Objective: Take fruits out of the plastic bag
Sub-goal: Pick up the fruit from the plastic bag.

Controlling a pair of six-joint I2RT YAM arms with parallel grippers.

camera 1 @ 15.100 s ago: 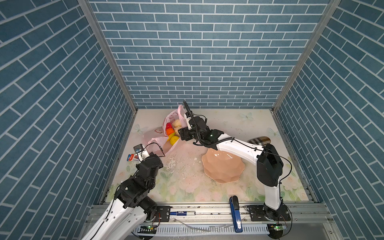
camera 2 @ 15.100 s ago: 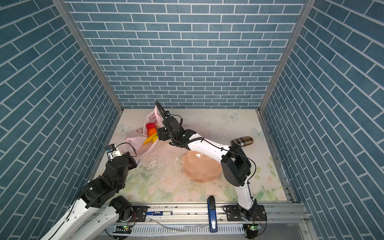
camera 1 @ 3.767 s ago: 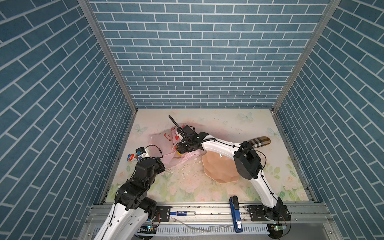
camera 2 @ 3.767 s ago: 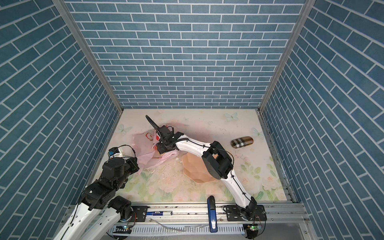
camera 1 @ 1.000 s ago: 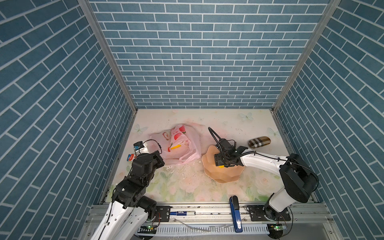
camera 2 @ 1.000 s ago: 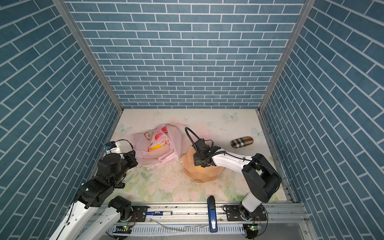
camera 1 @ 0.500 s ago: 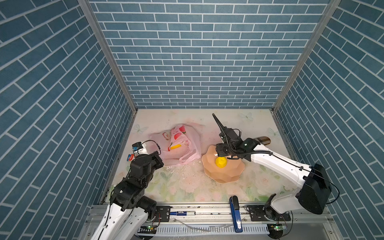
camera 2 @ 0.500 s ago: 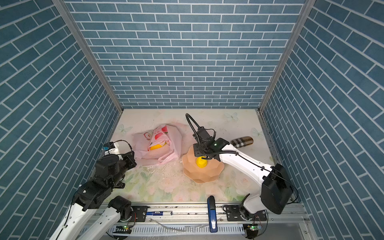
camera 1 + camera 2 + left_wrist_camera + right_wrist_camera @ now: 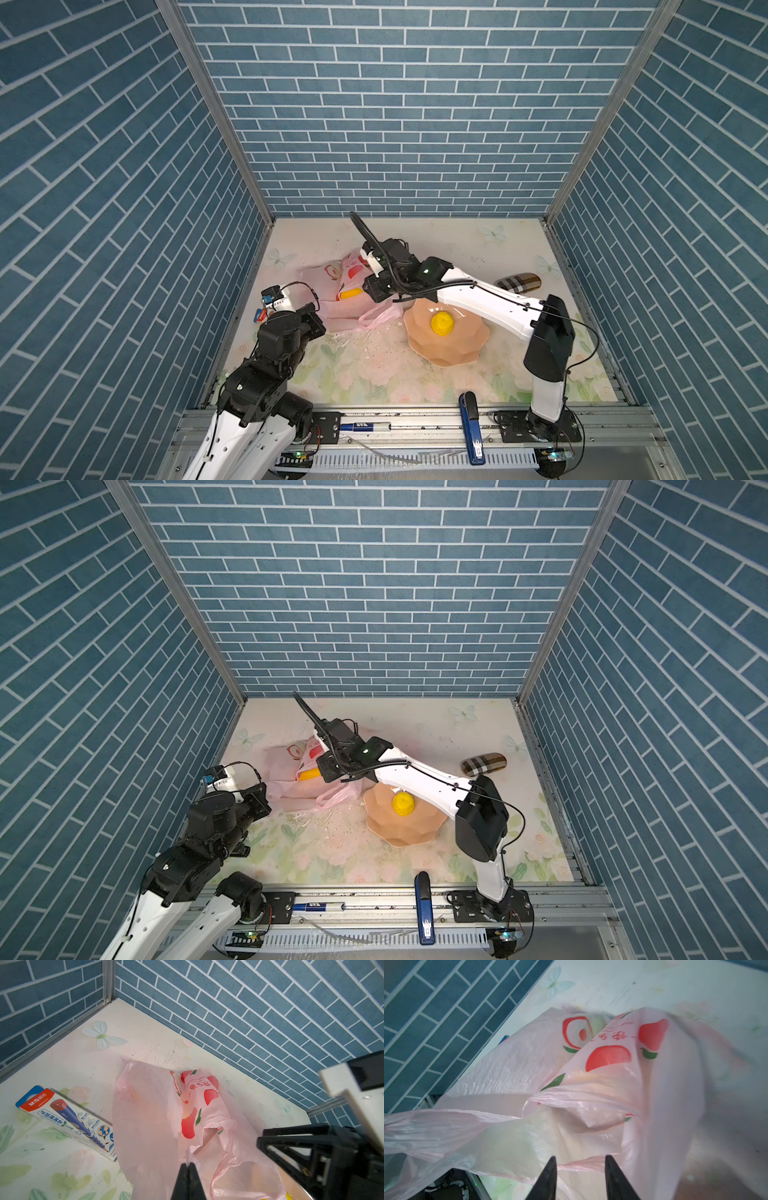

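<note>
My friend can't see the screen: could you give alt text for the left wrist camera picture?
The left gripper is shut on a fold of the pink plastic bag, which lies on a floral table. A pencil box lies beside it; blue brick walls behind.

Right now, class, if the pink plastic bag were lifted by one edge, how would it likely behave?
Probably floppy: the plastic bag is thin, crinkled and slumped, bunching where the left fingers pinch it. Likely light itself, but the yellow fruit inside could slide toward the opening. Its glossy film may slip from a loose grip.
</note>
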